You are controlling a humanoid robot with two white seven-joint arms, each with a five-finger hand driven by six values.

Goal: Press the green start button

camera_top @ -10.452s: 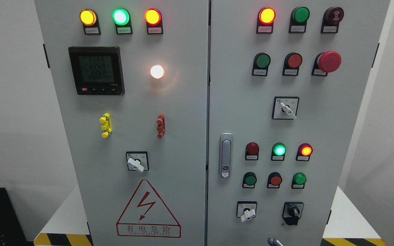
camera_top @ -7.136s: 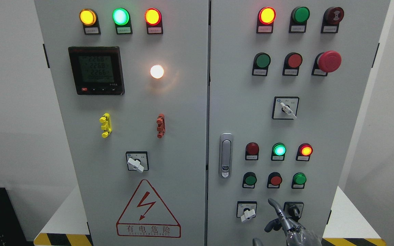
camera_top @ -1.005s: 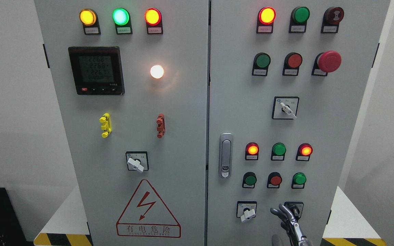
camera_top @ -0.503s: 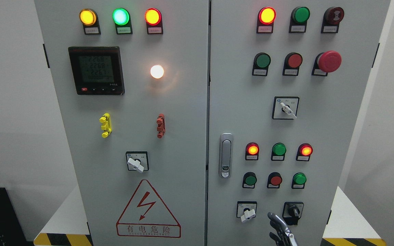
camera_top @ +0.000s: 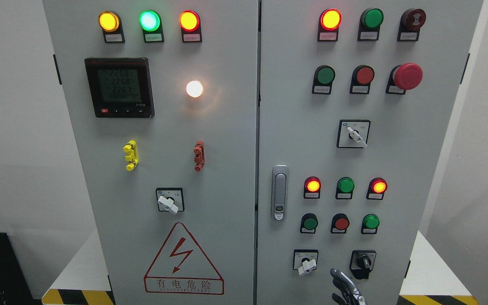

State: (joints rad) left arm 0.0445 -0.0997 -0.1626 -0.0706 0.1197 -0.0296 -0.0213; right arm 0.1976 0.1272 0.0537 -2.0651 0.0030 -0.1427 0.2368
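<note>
On the right cabinet door, the lower button row holds a dark green button [camera_top: 310, 222], a red button [camera_top: 341, 223] and a brighter green button [camera_top: 371, 221]. Above it, the left red lamp [camera_top: 312, 185] and the right red lamp [camera_top: 378, 186] are lit, and the green lamp [camera_top: 345, 185] between them is dark. Another green button [camera_top: 325, 75] sits higher on the door. My right hand [camera_top: 340, 284] shows only as fingers [camera_top: 342, 278] at the bottom edge, below the button row, loosely open and touching nothing. The left hand is out of view.
Below the buttons are a white rotary switch [camera_top: 306, 262] and a black selector knob [camera_top: 362, 262], both close to the hand. A door handle [camera_top: 279, 192] is at the left. A red mushroom stop button [camera_top: 408, 76] is at the upper right. The left door carries a meter [camera_top: 119, 87] and lamps.
The right hand has dropped toward the bottom edge over the last second. Since the earliest frames the green lamp has gone dark and the left red lamp has lit.
</note>
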